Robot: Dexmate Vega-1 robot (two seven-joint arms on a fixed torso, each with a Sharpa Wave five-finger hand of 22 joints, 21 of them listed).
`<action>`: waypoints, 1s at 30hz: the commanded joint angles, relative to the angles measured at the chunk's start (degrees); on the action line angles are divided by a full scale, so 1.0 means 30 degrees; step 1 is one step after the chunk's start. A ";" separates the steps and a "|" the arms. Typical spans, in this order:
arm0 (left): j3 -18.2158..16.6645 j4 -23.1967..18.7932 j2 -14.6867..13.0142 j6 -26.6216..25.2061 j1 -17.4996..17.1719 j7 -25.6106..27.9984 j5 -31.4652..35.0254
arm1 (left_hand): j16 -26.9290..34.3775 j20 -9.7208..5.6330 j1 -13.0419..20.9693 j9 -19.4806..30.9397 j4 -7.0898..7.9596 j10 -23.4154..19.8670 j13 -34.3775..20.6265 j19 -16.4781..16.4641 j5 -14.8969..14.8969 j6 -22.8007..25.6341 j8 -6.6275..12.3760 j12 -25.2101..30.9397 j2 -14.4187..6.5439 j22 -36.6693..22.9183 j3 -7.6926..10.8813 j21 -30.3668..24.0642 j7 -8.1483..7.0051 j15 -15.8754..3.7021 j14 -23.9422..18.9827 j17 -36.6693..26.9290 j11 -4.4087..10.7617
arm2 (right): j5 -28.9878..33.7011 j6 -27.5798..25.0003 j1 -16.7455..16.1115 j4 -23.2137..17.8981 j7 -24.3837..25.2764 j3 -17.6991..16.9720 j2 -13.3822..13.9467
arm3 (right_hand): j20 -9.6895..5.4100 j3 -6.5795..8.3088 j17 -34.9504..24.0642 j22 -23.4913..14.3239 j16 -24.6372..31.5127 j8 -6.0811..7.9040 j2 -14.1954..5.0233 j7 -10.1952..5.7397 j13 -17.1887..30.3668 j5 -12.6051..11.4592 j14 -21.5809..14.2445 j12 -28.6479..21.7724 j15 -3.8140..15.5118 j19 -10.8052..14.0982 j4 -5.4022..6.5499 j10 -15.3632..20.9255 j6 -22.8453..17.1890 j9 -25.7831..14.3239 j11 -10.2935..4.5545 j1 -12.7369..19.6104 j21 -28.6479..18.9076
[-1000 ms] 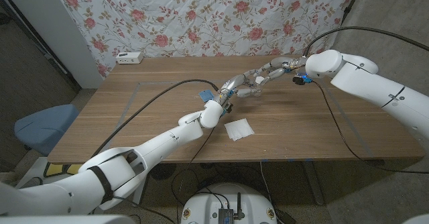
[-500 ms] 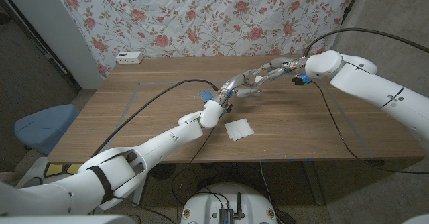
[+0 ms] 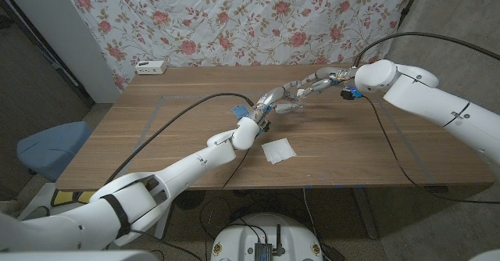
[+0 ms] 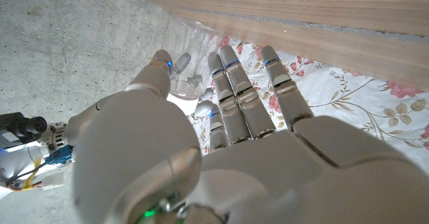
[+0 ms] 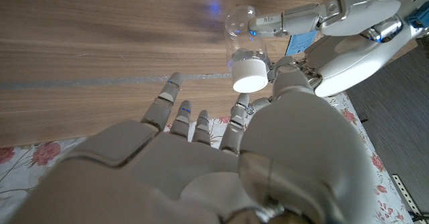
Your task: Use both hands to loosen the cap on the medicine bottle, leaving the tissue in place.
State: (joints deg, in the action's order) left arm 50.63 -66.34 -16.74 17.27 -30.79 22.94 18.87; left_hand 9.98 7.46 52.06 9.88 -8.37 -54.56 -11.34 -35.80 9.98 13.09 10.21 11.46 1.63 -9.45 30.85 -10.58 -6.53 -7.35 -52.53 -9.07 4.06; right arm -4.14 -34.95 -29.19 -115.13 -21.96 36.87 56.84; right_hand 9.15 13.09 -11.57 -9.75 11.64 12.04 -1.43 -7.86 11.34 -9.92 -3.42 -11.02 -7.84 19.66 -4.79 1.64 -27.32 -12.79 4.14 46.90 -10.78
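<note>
Since the light, smooth medicine bottle (image 5: 245, 39) is gripped by the left hand (image 3: 269, 102), its cap (image 5: 249, 75) is best pinched by the open right hand (image 3: 312, 84).

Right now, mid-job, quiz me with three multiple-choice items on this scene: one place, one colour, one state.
1. Where does the tissue lie?
A. on the table, nearer the robot than the bottle
B. under the bottle
C. on the power strip

2. What colour is the bottle's cap?
A. red
B. white
C. black

3. What is the left hand doing?
A. resting on the tissue
B. holding the medicine bottle
C. gripping a cable

Answers: 1 A, the head view shows it apart; 2 B, plain in the right wrist view; 3 B, its fingers clasp the clear body.
</note>
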 commanded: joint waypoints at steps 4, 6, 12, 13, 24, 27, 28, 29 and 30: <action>-0.0033 -0.0058 -0.0042 0.0159 -0.0104 0.0072 0.0065 | -0.0013 -0.0019 0.0135 0.0054 -0.0036 -0.1241 -0.0082 0.0085 0.0067 0.0102 0.0121 0.0087 -0.0274 -0.0064 0.0087 -0.0036 -0.0020 -0.1456 -0.0211 -0.0063 0.1090 | 0.0917 -0.1539 0.0606 -0.0969 -0.0165 0.0778 0.0175 | 0.0134 -0.0289 -0.0094 -0.0062 0.0064 -0.0042 0.0131 0.0543 0.0032 -0.0185 -0.0014 -0.0097 -0.0256 -0.0069 0.0205 -0.0084 0.0051 -0.0016 0.0359 -0.0589 -0.0069; -0.0031 -0.0059 -0.0041 0.0158 -0.0100 0.0056 0.0076 | -0.0017 -0.0013 0.0117 0.0055 -0.0020 -0.1198 -0.0082 0.0088 0.0068 0.0104 0.0123 0.0069 -0.0288 -0.0064 0.0094 -0.0036 0.0006 -0.1445 -0.0207 -0.0061 0.1114 | 0.1068 -0.1684 0.0702 -0.1025 -0.0200 0.0898 0.0153 | 0.0151 -0.0327 -0.0093 -0.0063 0.0065 -0.0062 0.0154 0.0573 0.0033 -0.0200 -0.0014 -0.0080 -0.0315 -0.0104 0.0222 -0.0139 0.0109 -0.0018 0.0406 -0.0671 -0.0058; -0.0045 -0.0078 -0.0038 0.0123 -0.0085 0.0049 0.0105 | 0.0001 -0.0012 0.0124 0.0054 -0.0027 -0.1228 -0.0082 0.0070 0.0065 0.0111 0.0127 0.0080 -0.0290 -0.0063 0.0088 -0.0046 -0.0041 -0.1456 -0.0231 -0.0071 0.1113 | 0.1393 -0.1807 0.0870 -0.1051 -0.0241 0.1129 0.0062 | 0.0113 -0.0420 -0.0081 -0.0064 0.0066 -0.0023 0.0237 0.0957 0.0037 -0.0248 -0.0028 -0.0078 -0.0356 -0.0120 0.0233 -0.0185 0.0061 -0.0033 0.0451 -0.0848 -0.0062; -0.0045 -0.0056 -0.0030 0.0141 -0.0074 0.0037 0.0095 | 0.0005 -0.0016 0.0124 0.0054 -0.0033 -0.1223 -0.0082 0.0074 0.0062 0.0113 0.0127 0.0078 -0.0279 -0.0063 0.0080 -0.0045 -0.0038 -0.1450 -0.0235 -0.0073 0.1112 | 0.1378 -0.1737 0.0888 -0.1013 -0.0296 0.1133 0.0063 | 0.0106 -0.0428 -0.0078 -0.0064 0.0069 -0.0005 0.0250 0.1022 0.0037 -0.0255 -0.0040 -0.0078 -0.0362 -0.0115 0.0226 -0.0190 0.0023 -0.0035 0.0458 -0.0859 -0.0065; 0.0021 0.0324 0.0163 0.0320 0.0135 0.0022 0.0067 | -0.0007 -0.0017 0.0089 0.0054 -0.0015 -0.1230 -0.0083 0.0079 0.0063 0.0128 0.0134 0.0077 -0.0283 -0.0063 0.0087 -0.0046 -0.0042 -0.1416 -0.0232 -0.0063 0.1122 | 0.1875 -0.1864 0.1062 -0.0893 -0.0339 0.1437 -0.0162 | 0.0030 -0.0410 -0.0024 -0.0065 0.0101 0.0428 0.0289 0.1239 0.0047 -0.0364 -0.0188 -0.0134 -0.0445 -0.0053 0.0023 -0.0096 -0.0843 -0.0154 0.0582 -0.0773 -0.0104; 0.0033 0.0352 0.0174 0.0320 0.0164 0.0035 0.0086 | -0.0012 -0.0036 0.0094 0.0054 -0.0025 -0.1227 -0.0083 0.0081 0.0063 0.0138 0.0137 0.0076 -0.0272 -0.0063 0.0086 -0.0046 -0.0071 -0.1435 -0.0218 -0.0063 0.1119 | 0.1957 -0.1899 0.1024 -0.0885 -0.0234 0.1444 -0.0213 | 0.0003 -0.0327 -0.0008 -0.0064 0.0131 0.0645 0.0217 0.1223 0.0050 -0.0414 -0.0289 -0.0164 -0.0458 -0.0011 -0.0109 -0.0012 -0.1267 -0.0220 0.0588 -0.0613 -0.0122; 0.0032 0.0377 0.0187 0.0326 0.0176 0.0031 0.0072 | -0.0013 -0.0038 0.0097 0.0054 -0.0023 -0.1228 -0.0083 0.0080 0.0065 0.0139 0.0137 0.0076 -0.0282 -0.0063 0.0094 -0.0047 -0.0064 -0.1446 -0.0217 -0.0062 0.1115 | 0.1931 -0.1866 0.0967 -0.0852 -0.0147 0.1400 -0.0249 | -0.0026 -0.0300 -0.0004 -0.0064 0.0143 0.0707 0.0191 0.1182 0.0051 -0.0428 -0.0327 -0.0166 -0.0433 0.0030 -0.0152 -0.0001 -0.1383 -0.0243 0.0586 -0.0562 -0.0138; 0.0033 0.0379 0.0186 0.0329 0.0178 0.0032 0.0070 | -0.0009 -0.0047 0.0097 0.0054 -0.0025 -0.1256 -0.0083 0.0076 0.0064 0.0141 0.0137 0.0087 -0.0280 -0.0063 0.0091 -0.0049 -0.0080 -0.1448 -0.0221 -0.0065 0.1142 | 0.1931 -0.1860 0.0960 -0.0851 -0.0143 0.1392 -0.0251 | -0.0027 -0.0280 -0.0003 -0.0064 0.0159 0.0743 0.0165 0.1185 0.0052 -0.0438 -0.0369 -0.0200 -0.0436 0.0054 -0.0179 0.0089 -0.1441 -0.0260 0.0585 -0.0528 -0.0147; 0.0036 0.0390 0.0190 0.0331 0.0186 0.0031 0.0068 | -0.0011 -0.0040 0.0095 0.0054 -0.0024 -0.1252 -0.0083 0.0076 0.0064 0.0141 0.0137 0.0085 -0.0280 -0.0063 0.0092 -0.0049 -0.0075 -0.1447 -0.0218 -0.0064 0.1168 | 0.1956 -0.1839 0.0968 -0.0837 -0.0155 0.1411 -0.0252 | -0.0046 -0.0259 -0.0003 -0.0064 0.0164 0.0786 0.0139 0.1211 0.0053 -0.0448 -0.0384 -0.0206 -0.0420 0.0073 -0.0204 0.0108 -0.1521 -0.0275 0.0584 -0.0495 -0.0153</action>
State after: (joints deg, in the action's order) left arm 50.56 -65.84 -16.49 18.01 -30.66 23.10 19.10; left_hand 9.98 7.46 52.07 9.88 -8.30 -54.56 -11.30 -35.80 9.87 13.31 10.21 11.26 1.64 -9.45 30.77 -10.58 -6.75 -7.35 -52.53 -9.06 4.06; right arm 0.73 -40.09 -26.31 -117.85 -22.88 40.74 56.56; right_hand 9.30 12.02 -11.45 -9.75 11.80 13.83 -0.64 -4.30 11.33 -10.71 -4.10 -11.27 -9.04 19.50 -4.99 1.36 -30.98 -13.37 5.87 44.49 -10.79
